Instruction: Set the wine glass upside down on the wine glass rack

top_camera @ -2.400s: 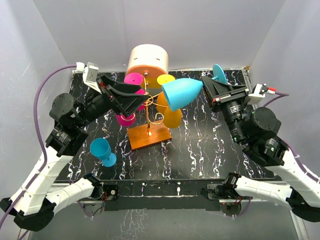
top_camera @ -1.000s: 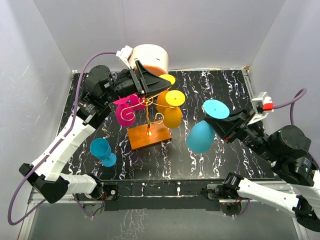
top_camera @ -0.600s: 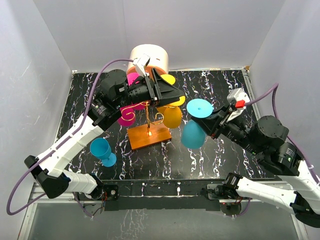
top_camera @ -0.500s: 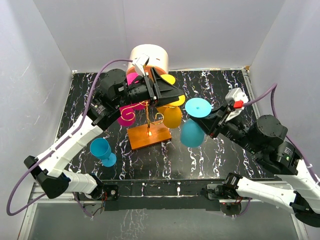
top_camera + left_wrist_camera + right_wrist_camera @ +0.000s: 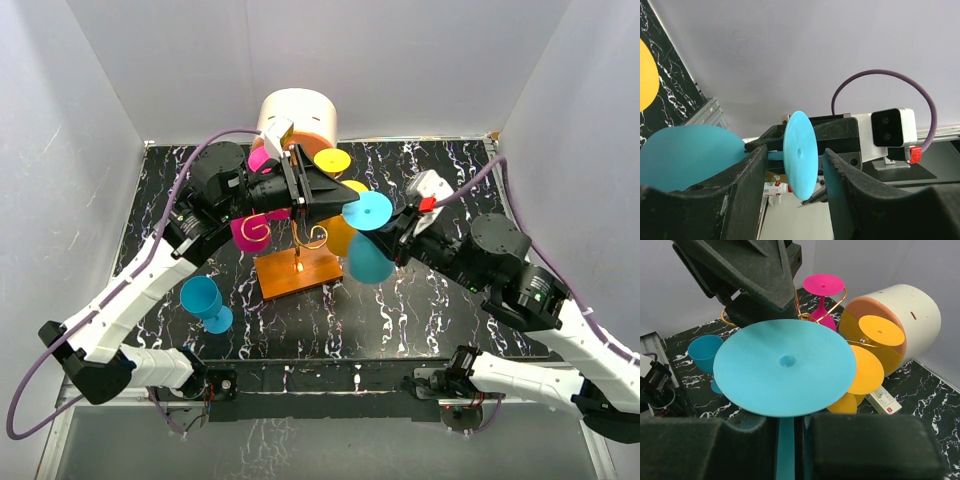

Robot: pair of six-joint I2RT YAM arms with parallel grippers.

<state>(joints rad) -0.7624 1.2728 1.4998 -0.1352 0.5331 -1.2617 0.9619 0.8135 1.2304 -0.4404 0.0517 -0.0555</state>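
Right claw (image 5: 785, 442) pinched the stem of the cyan wine glass (image 5: 369, 258). The glass hung in the air just right of the wine glass rack (image 5: 298, 274), foot disc up, bowl down and tilted. Left claw (image 5: 795, 167) stood spread, a finger either side of the foot disc; I saw no contact. Magenta glasses (image 5: 250, 233) and orange glasses (image 5: 866, 371) hung on the rack. Second cyan glass (image 5: 204, 299) stood upright on the counter (image 5: 430, 300), near left.

Left tool (image 5: 341, 203) above rack (image 5: 297, 273), beside cyan glass (image 5: 368, 258)
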